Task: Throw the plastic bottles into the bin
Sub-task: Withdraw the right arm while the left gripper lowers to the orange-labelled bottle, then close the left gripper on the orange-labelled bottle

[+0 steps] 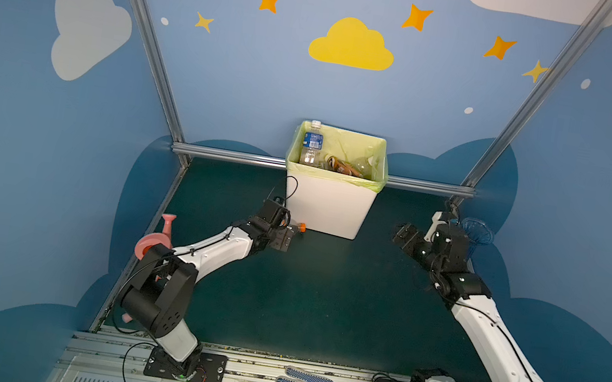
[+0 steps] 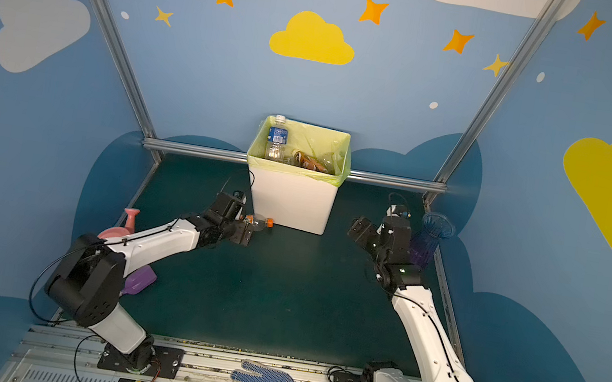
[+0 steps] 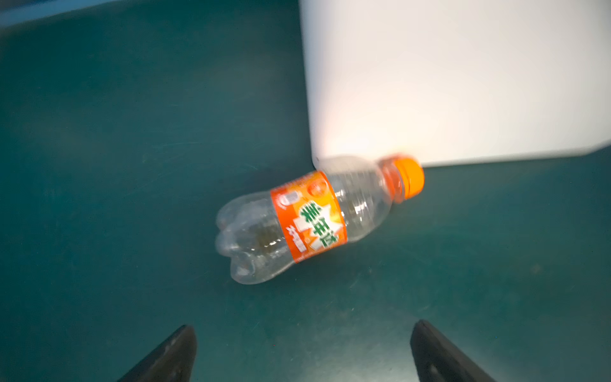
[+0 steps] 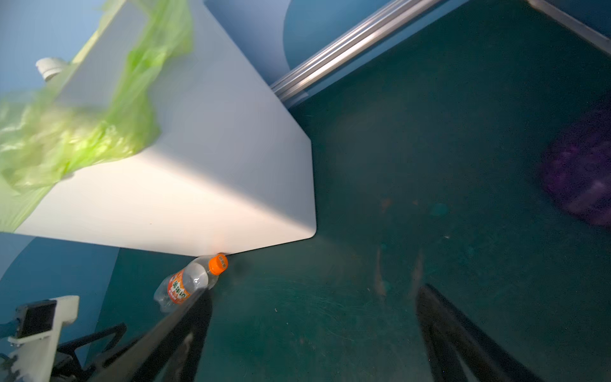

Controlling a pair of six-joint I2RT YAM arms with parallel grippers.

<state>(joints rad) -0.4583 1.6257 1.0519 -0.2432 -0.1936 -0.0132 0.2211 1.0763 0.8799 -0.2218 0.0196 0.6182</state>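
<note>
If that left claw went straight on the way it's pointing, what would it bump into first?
Most likely the orange-capped bottle lying straight ahead of the open left claw; the white bin stands right behind it, though depth is hard to judge.

Hiding, blurring, cropping

Hiding most of the orange-capped bottle (image 1: 301,227) behind the left gripper (image 1: 286,238) in a top view, and part of the watering can (image 1: 149,243) behind the left arm (image 1: 213,252); smearing the vase (image 4: 582,172) and bin bag (image 4: 66,139) in the right wrist view; cropping the bin (image 3: 446,82) and left fingers (image 3: 175,354) at the left wrist view's edges; shrinking the heaped bottles (image 1: 343,166) beyond counting.
</note>
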